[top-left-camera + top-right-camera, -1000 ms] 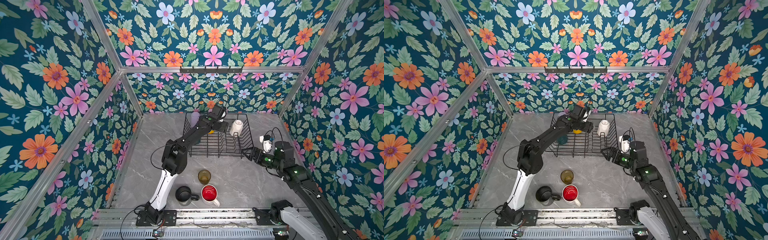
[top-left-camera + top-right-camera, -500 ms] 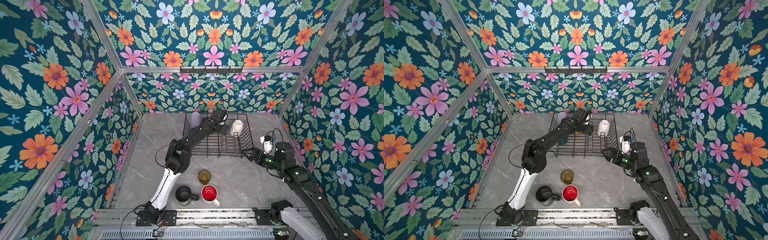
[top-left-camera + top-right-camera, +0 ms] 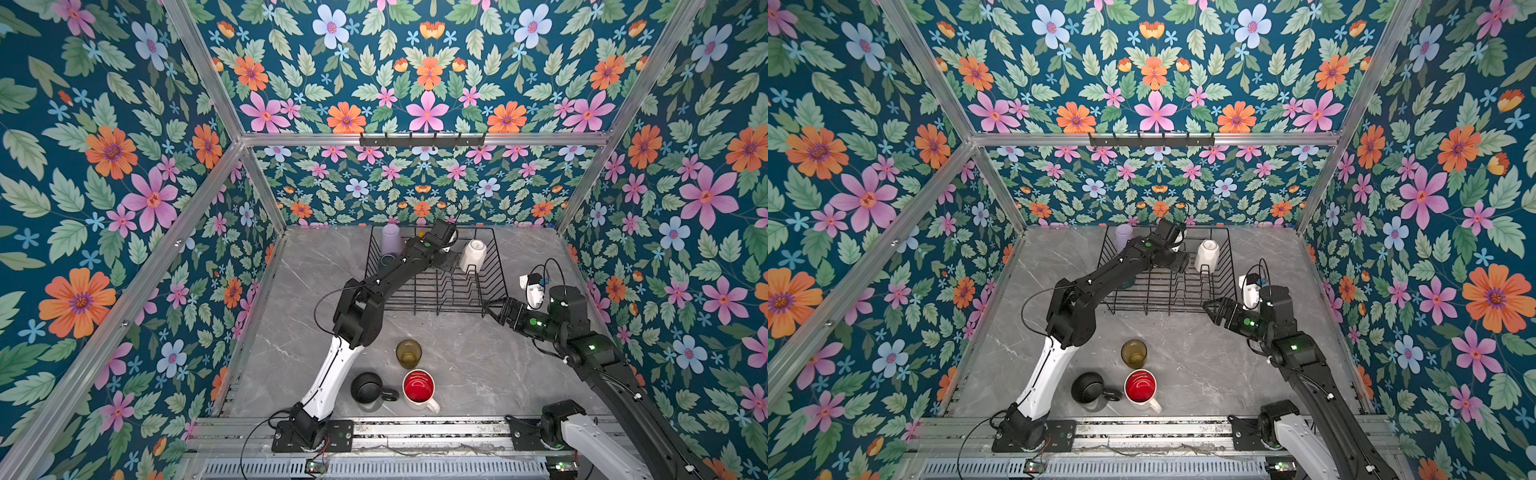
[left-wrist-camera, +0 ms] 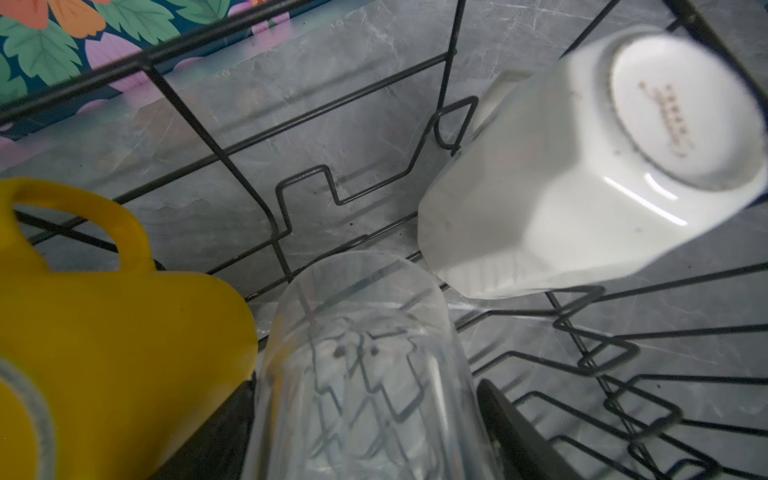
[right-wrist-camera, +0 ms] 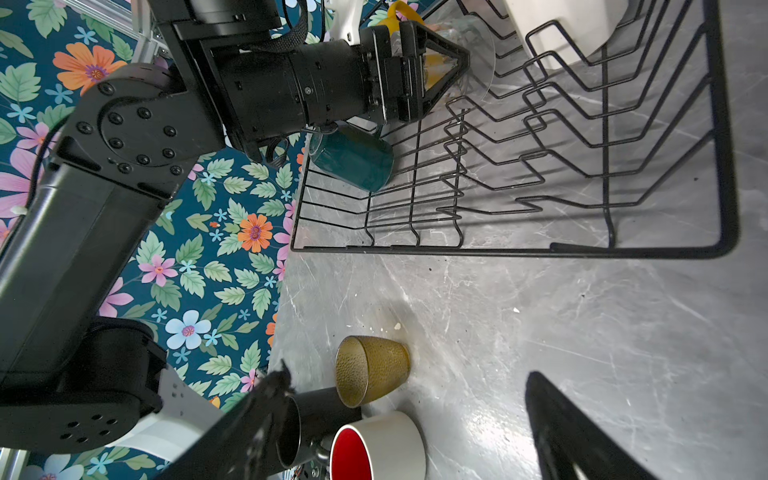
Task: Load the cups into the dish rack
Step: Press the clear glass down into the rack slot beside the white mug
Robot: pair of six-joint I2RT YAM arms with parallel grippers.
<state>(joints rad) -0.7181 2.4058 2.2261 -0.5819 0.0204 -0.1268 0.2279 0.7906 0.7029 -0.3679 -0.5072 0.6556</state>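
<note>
Top views high, looking down; wrist views close, sharing dish rack [image 5: 623, 249].

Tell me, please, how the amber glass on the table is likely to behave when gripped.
The amber glass looks rigid and probably fragile. Its dimpled wall should slip less than smooth glass. It narrows toward its base, so a sideways push may tip it.

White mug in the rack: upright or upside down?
Upside down and tilted: the white mug shows its stamped base, rim down among the dish rack wires.

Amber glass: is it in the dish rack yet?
No, the amber glass stands on the table, outside the dish rack, near the black mug.
</note>
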